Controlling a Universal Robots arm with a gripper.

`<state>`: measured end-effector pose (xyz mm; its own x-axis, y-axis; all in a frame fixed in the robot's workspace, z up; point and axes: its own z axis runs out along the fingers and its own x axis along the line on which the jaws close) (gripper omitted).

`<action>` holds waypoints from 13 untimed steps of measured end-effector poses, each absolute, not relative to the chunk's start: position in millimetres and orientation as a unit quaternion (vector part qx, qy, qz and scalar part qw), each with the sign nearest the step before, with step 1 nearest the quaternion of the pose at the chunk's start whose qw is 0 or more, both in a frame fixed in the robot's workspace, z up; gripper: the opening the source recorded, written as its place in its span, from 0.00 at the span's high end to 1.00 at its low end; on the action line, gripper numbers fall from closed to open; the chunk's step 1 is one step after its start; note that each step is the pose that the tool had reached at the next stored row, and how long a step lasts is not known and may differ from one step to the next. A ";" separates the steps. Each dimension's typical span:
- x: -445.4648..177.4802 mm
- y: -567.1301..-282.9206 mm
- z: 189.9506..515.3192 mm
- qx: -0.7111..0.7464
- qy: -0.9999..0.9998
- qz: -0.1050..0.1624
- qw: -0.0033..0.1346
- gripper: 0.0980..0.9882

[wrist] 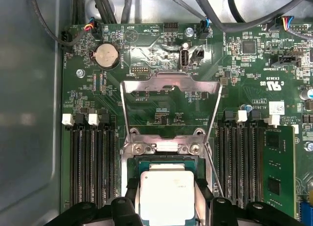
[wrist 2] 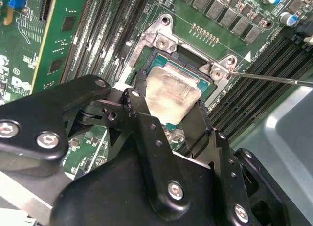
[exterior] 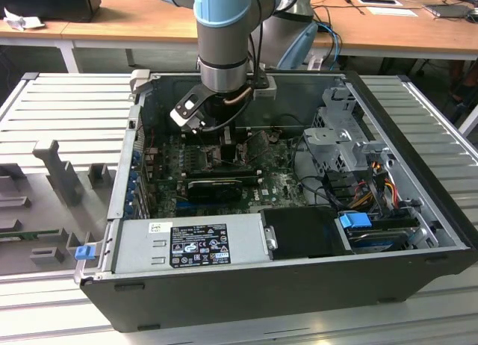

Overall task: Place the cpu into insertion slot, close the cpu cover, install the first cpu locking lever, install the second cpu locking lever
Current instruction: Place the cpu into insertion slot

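— Where was the gripper [exterior: 224,147]?

— Down inside the open computer case [exterior: 299,289], which sat on the ridged grey table [exterior: 67,106]. In the exterior view the arm reached in from above, and the gripper hung just over the motherboard [wrist: 161,116].

— And the fingers?

— In both wrist views the two black fingers [wrist 2: 200,125] were closed onto the cpu [wrist 2: 173,91], one against each of two opposite edges. Its silver-grey face was turned up toward the cameras.

— So where did that put the cpu?

— Between the fingertips, directly under the gripper and right over the insertion slot [wrist: 168,147]. A strip of the slot's silvery rim and dark frame showed just past the fingertips. I could not tell whether the chip sat fully down or hung just above.

— What about the cpu cover [wrist: 171,83]?

— It was open, swung up on its hinge just beyond the fingertips. The board was visible through its square cut-out.

— Any levers?

— One thin locking lever [wrist 2: 274,79] ran out from the slot's corner to one side of the gripper, lying free of the cover.

— Anything else close by?

— Rows of memory slots [wrist: 93,162] flanked the gripper on both sides, and a round coin battery [wrist: 106,56] sat well beyond the raised cover
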<state>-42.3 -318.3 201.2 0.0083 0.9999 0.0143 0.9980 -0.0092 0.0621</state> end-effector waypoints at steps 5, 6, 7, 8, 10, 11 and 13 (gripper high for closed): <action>-42.3 -318.3 201.1 0.710 0.704 0.027 0.017 0.51; -42.3 -318.3 201.0 0.710 0.704 0.027 0.017 0.50; -42.3 -318.3 201.1 0.710 0.704 0.027 0.017 0.43; -42.3 -318.3 201.1 0.710 0.704 0.027 0.017 0.43; -42.3 -318.3 201.1 0.710 0.704 0.027 0.017 0.43; -42.3 -318.3 201.1 0.710 0.704 0.027 0.017 0.43; -42.3 -318.2 202.4 0.710 0.704 0.027 0.017 0.43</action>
